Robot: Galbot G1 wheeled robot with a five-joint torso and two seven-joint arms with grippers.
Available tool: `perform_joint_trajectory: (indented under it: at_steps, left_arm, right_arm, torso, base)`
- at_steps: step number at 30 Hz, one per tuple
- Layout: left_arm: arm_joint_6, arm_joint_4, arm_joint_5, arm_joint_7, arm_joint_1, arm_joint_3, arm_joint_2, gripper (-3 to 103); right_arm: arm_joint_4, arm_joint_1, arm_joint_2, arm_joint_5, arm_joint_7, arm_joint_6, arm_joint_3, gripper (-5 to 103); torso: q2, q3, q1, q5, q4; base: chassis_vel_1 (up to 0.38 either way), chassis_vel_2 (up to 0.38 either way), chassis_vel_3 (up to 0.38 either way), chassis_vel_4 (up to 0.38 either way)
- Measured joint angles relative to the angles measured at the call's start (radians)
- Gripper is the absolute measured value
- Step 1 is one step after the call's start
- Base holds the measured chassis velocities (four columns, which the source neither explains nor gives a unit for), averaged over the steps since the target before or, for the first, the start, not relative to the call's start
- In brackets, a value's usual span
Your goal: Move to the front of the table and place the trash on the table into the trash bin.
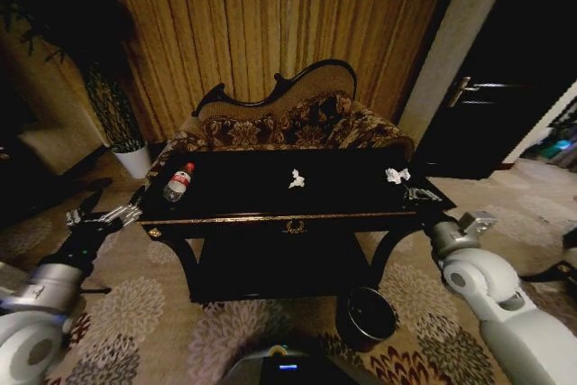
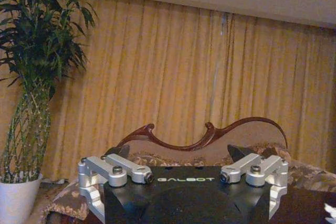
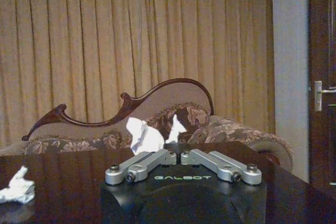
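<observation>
Black surface [image 1: 243,188] w/ gold trim carries all trash: bottle [image 1: 178,182] near left gripper [image 1: 90,215], jaws apart; two paper wads [image 1: 297,178], one clamped in right gripper [image 1: 410,188]; trash bin [image 1: 365,316] below, nothing binned yet.

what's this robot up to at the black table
The robot is at the front of the table, clearing trash into the trash bin on the floor. Its right gripper is shut on a paper wad at the table's right end. The left gripper hangs open off the left end, near the bottle. Another wad lies mid-table. Nothing can be seen in the bin yet.
</observation>
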Motion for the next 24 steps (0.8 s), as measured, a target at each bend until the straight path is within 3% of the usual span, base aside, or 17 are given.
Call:
perform_joint_trajectory:
  at_steps: [14,24]
  left_arm:
    - [-0.008,0.019,-0.020,0.006,0.011,-0.033,0.030,100]
    - [-0.008,0.015,-0.013,0.013,0.000,-0.025,0.022,100]
  right_arm:
    - [-0.020,0.007,0.004,-0.006,0.000,0.003,-0.011,0]
    - [-0.113,-0.005,0.078,-0.086,-0.016,0.002,-0.109,0]
  torso:
    - [0.000,0.000,0.000,-0.0001,0.0000]
    - [0.000,0.000,0.000,0.0000,0.0001]
  base:
    - [0.114,-0.113,-0.116,0.111]
    - [0.061,-0.065,-0.065,0.049]
